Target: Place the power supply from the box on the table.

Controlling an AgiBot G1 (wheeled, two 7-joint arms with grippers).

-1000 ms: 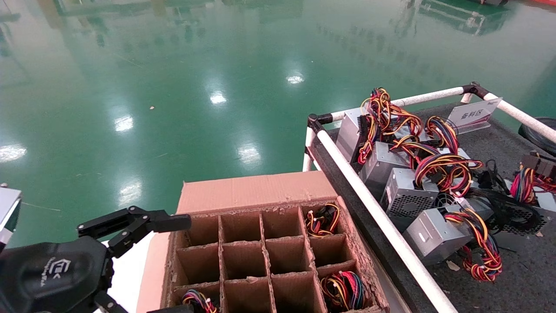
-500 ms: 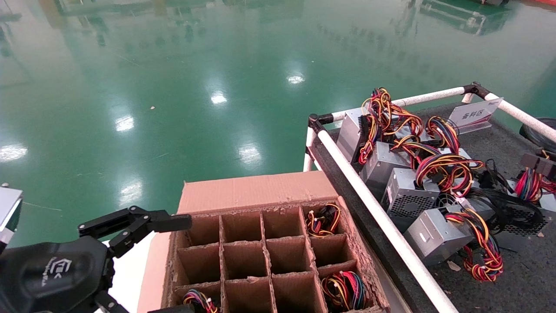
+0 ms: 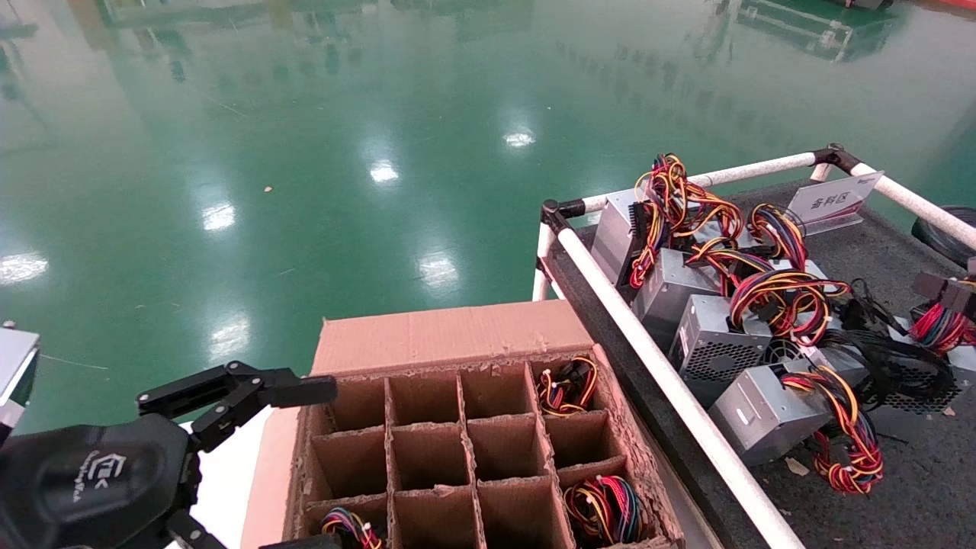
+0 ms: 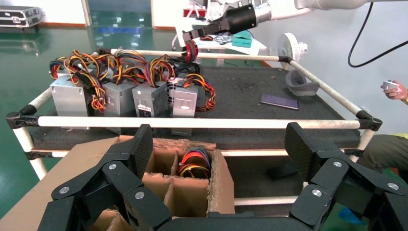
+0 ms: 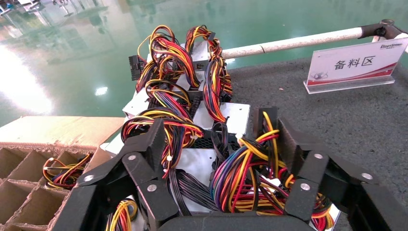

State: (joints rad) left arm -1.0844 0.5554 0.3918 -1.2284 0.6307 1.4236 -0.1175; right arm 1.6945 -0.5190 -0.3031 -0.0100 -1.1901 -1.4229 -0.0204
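On the dark grey table (image 3: 915,488) lies the power supply (image 5: 197,163), silver with a dark vent face, directly under my right gripper (image 5: 219,130). That gripper is open, its fingers spread wide. The unit's red, yellow and black wire bundle (image 5: 245,178) stands between the fingers and leans on one. In the head view the right gripper (image 3: 949,290) shows only at the far right edge. The brown box (image 3: 450,328) with cardboard dividers sits lower centre. My left gripper (image 3: 333,465) is open at the box's left side, holding nothing.
Several other power supplies (image 3: 709,343) stand in a row along the table's white rail (image 3: 648,351). A white sign (image 3: 831,200) stands at the back of the table. Wire bundles show in box cells (image 3: 564,385), (image 3: 602,507). Green floor lies beyond.
My right gripper has drifted slightly to the right, toward the edge of the head view, and the red wire bundle has shifted with it. The left arm has not moved.
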